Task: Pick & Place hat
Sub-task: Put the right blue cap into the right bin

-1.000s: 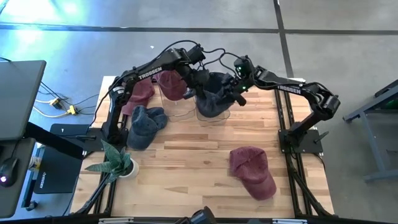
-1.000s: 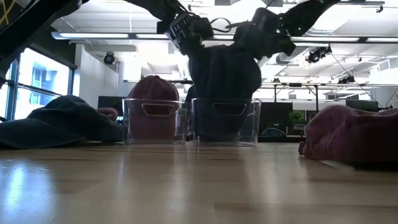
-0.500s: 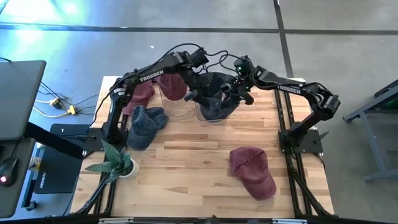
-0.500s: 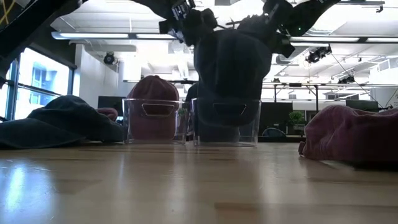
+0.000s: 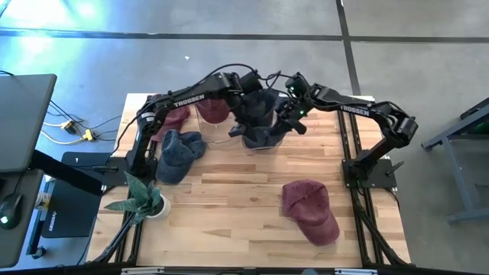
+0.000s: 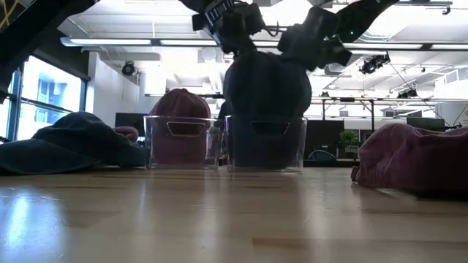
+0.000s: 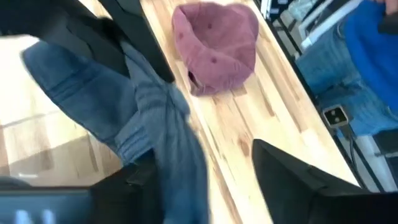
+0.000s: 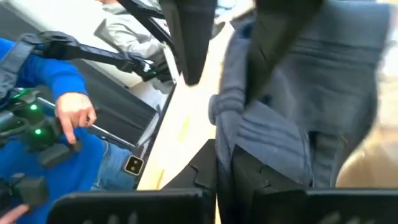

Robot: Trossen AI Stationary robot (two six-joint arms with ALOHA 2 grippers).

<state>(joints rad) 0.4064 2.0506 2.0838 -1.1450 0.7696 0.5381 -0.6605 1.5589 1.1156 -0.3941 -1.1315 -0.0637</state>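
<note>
A blue hat stands bunched up in the right-hand clear bin at the table's far middle, its top bulging above the rim. My right gripper is shut on its cloth at the hat's right side. My left gripper hovers open over the hat's left top, with blue cloth hanging between its fingers. A maroon hat fills the left-hand clear bin. My left gripper has hat cloth lying along one open finger; I cannot tell whether it touches. My right gripper pinches a bunched fold of the blue hat's cloth between its two fingers, coming from the table's right, slanting slightly down. The hat's lower part sits in the bin.
Another blue hat and a maroon hat lie at the left. A further maroon hat lies near the right front, and a small potted plant stands front left. A person in blue is at the table's near side.
My left gripper has moved toward the table's front, across the top of the blue hat. The hat has gathered into a rounder heap over its bin, its lower part staying inside.
</note>
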